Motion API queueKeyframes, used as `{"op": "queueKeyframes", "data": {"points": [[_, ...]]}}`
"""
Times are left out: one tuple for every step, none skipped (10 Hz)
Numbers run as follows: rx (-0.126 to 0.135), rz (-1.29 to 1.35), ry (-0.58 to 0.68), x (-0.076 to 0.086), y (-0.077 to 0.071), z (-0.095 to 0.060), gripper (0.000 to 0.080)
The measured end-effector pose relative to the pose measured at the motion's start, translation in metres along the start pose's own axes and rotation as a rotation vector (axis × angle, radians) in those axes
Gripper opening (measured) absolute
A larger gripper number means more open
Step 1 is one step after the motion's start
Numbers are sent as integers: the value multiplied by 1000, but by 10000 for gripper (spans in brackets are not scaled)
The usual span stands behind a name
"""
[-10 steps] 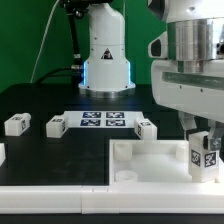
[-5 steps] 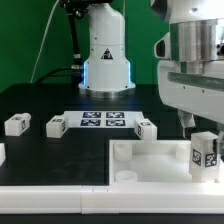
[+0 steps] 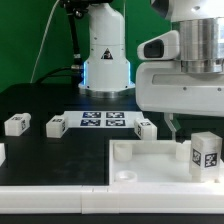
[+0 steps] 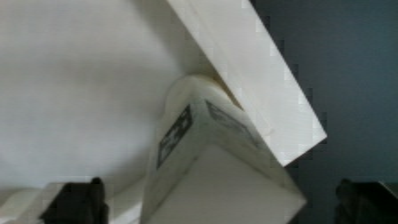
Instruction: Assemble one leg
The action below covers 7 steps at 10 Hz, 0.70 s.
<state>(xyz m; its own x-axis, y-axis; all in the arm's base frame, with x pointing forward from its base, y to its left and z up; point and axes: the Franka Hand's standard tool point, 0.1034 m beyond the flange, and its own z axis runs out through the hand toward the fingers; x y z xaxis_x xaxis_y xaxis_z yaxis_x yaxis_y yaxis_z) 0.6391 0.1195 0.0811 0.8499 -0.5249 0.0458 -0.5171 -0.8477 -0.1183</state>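
Because the leg [image 3: 205, 153] stands alone in the tray's [image 3: 150, 160] corner on the exterior view's right, possibly only loosely seated, a nudge could tip it. The gripper [image 3: 174, 128] hangs above, fingers apart and empty. The tray holds just that 1 leg; 3 others [image 3: 57, 125] lie outside.

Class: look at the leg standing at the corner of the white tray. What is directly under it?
The leg stands upright on the white tray, at its corner on the exterior view's right. Whether it sits in a socket cannot be seen; the leg itself covers that spot. The gripper hangs nearby, not touching it.
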Motion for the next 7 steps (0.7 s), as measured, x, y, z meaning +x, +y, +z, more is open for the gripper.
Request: {"op": "queueKeyframes", "data": {"points": [[-8,-121,4,-1,-1,0,649],[-16,-218,9,-2,-3,0,649],[-18,-307,8,-3,-3,0,649],[-19,-397,6,-2,-2,0,649],[-20,-479,6,-2,-2,0,649],[-21,-535,6,-1,-1,0,649],[-22,-570,6,0,0,0,649]]}}
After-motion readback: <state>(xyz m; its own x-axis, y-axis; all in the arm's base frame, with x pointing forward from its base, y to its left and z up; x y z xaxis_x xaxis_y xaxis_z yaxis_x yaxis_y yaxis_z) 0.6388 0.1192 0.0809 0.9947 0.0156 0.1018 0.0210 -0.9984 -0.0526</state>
